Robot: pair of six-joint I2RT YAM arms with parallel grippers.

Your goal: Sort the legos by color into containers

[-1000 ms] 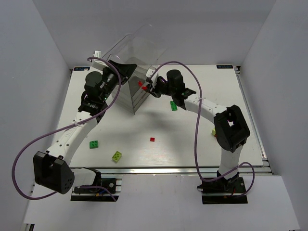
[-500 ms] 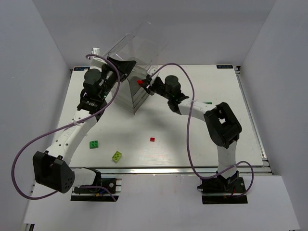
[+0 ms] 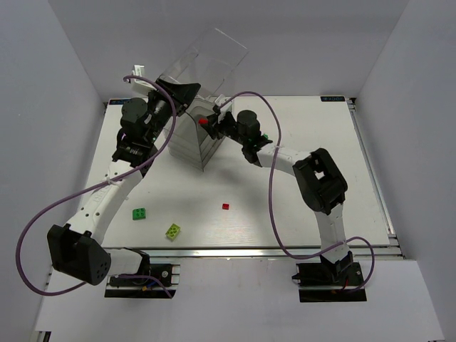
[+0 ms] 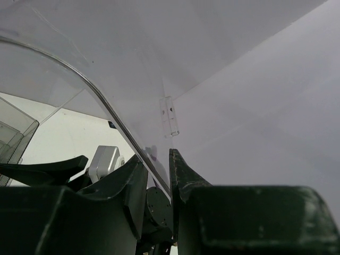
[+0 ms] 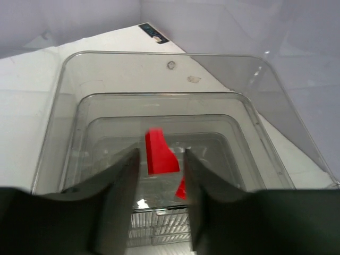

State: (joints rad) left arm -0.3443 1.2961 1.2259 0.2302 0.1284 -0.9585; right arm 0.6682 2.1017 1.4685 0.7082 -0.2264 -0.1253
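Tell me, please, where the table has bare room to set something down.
Bare: the table's right side, between the right arm and the edge. Crowded: around the box, where both arms meet; bricks dot the near left.

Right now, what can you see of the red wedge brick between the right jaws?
The small red wedge-shaped plastic brick is glossy solid red, with one sloped edge and no studs showing. It sits between the right jaws with a thin gap visible on each side, so it looks loose rather than pinched. It is directly over the open clear plastic box, where a second red piece lies further down. In the top view it shows as a red speck at the box's opening.
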